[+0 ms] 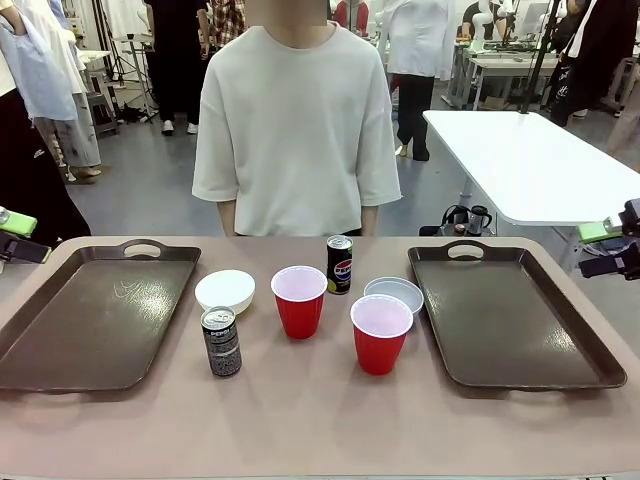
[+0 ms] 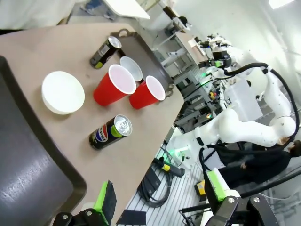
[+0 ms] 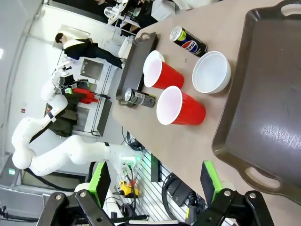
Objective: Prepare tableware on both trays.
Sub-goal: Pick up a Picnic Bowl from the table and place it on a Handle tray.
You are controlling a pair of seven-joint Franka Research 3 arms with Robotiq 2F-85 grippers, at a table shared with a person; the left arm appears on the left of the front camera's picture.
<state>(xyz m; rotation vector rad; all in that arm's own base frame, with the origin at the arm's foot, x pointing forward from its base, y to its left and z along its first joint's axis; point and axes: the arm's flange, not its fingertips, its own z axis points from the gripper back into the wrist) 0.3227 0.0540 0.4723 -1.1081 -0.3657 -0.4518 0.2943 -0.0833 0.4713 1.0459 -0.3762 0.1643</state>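
Across the front lies a pinkish desk (image 1: 320, 420), with a person (image 1: 297, 130) in a pale shirt at its far side. Two big brown trays lie on it, the left tray (image 1: 95, 320) and the right tray (image 1: 520, 320), with nothing on them. The left end effector (image 1: 18, 236) hangs past the left tray's outer edge, the right end effector (image 1: 603, 248) past the right tray's. Both have fingers wide apart and hold nothing. All the tableware stands between the trays. The front cup (image 1: 380, 333) and right bowl (image 1: 398, 290) are nearer the right arm. The left bowl (image 1: 225, 290) and front can (image 1: 221, 341) are nearer the left arm. The back cup (image 1: 299, 300) and back can (image 1: 340, 264) sit in the middle. Both cans stand up tall.
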